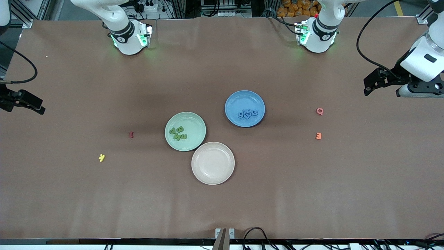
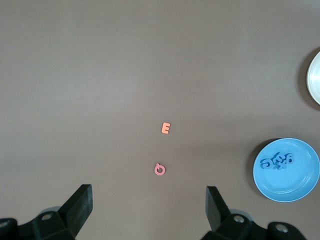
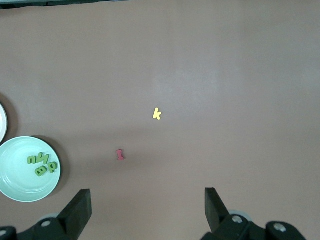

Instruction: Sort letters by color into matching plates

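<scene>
A mint green plate [image 1: 191, 124] holds several green letters [image 1: 177, 133]. A blue plate [image 1: 239, 100] holds several blue letters [image 1: 248, 113]. A pinkish-beige plate [image 1: 213, 163] is empty. A pink Q [image 1: 319, 111] and an orange E [image 1: 318, 136] lie toward the left arm's end. A red I [image 1: 131, 134] and a yellow k [image 1: 101, 158] lie toward the right arm's end. My left gripper [image 1: 374, 82] is open and empty, raised over its end of the table. My right gripper [image 1: 29, 104] is open and empty, raised over its end.
The left wrist view shows the E [image 2: 166, 128], the Q [image 2: 159, 169] and the blue plate [image 2: 300, 182]. The right wrist view shows the k [image 3: 157, 114], the I [image 3: 120, 155] and the mint plate [image 3: 20, 187]. Brown table all round.
</scene>
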Available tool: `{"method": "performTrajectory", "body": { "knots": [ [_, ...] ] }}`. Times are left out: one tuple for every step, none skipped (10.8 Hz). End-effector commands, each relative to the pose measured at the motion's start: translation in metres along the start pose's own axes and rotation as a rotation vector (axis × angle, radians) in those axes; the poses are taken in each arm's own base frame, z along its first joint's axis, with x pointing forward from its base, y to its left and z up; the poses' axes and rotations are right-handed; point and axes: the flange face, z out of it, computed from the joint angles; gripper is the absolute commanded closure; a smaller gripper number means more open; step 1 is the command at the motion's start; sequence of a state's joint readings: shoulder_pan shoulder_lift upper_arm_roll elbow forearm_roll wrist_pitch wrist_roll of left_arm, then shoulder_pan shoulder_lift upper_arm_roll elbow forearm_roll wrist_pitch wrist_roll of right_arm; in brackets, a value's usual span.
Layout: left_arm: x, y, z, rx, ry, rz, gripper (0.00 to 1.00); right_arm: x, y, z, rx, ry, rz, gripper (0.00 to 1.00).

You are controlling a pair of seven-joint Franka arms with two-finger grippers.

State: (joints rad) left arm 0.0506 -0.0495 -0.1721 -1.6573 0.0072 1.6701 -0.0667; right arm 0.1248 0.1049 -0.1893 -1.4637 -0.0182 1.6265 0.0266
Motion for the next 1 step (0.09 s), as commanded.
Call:
{"method": "performTrajectory", "body": {
  "knots": [
    [-0.0028,-0.0024,-0.0042,0.002,0.01,0.008,0.0,-0.0078,-0.0006,-0.0013,0.006,0.009,0.011,0.0]
  ]
}}
